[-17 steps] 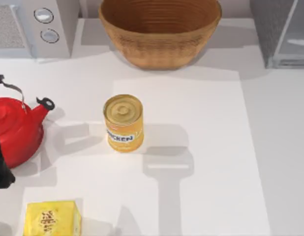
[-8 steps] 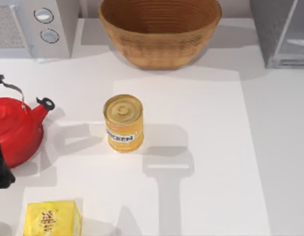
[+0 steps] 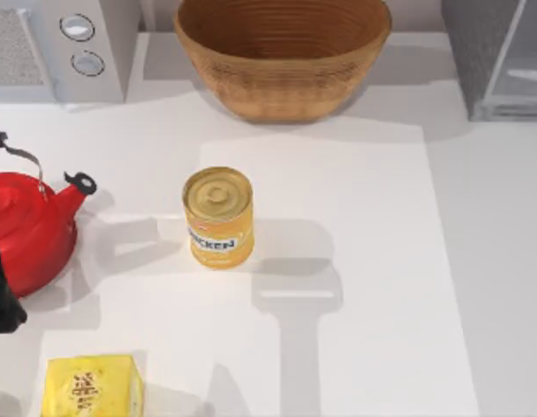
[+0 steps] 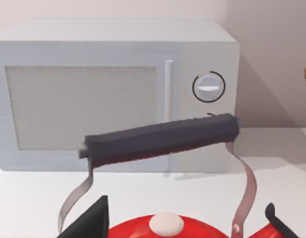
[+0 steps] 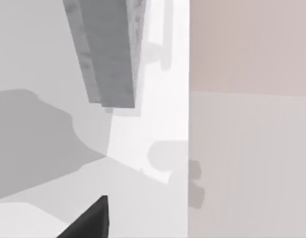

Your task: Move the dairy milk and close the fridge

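Fridge: grey speckled box with a pale door panel, at the table's two o'clock corner, partly in view; the right wrist view shows its grey wall beside the white table. Milk carton: cannot be located. Left arm: dark shape at the nine o'clock edge, just beside a red kettle; whether its fingers are spread or pressed together cannot be told. A yellow can stands at centre, a wicker basket at twelve, a microwave at eleven, a yellow box at seven.
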Available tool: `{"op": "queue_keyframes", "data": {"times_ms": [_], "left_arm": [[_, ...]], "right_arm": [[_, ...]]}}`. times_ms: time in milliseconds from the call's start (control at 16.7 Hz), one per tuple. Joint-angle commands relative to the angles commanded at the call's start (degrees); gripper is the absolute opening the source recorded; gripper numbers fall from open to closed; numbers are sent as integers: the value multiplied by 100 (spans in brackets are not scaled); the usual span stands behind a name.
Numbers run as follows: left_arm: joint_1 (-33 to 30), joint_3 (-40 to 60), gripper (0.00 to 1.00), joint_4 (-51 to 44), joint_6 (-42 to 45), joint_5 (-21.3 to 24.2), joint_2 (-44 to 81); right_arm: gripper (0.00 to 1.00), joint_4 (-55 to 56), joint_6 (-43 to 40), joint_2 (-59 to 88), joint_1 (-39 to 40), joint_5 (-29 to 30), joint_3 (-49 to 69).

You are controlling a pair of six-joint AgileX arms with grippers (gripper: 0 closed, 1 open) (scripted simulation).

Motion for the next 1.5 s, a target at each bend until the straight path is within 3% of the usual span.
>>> {"op": "queue_keyframes", "data": {"times_ms": [180, 660, 900, 1140, 1500], "left_arm": [[0, 0, 100, 0, 0, 0, 0], [0, 0, 100, 0, 0, 0, 0], [0, 0, 100, 0, 0, 0, 0], [0, 0, 100, 0, 0, 0, 0], [0, 0, 100, 0, 0, 0, 0]], "right_arm": [[100, 937, 1066, -27, 655, 177, 1], [100, 4180, 5104, -12, 3031, 713, -56], [100, 5517, 6701, 54, 4050, 892, -117], [100, 6166, 7390, 86, 4578, 980, -167], [100, 6205, 7408, 54, 4546, 983, -204]]}}
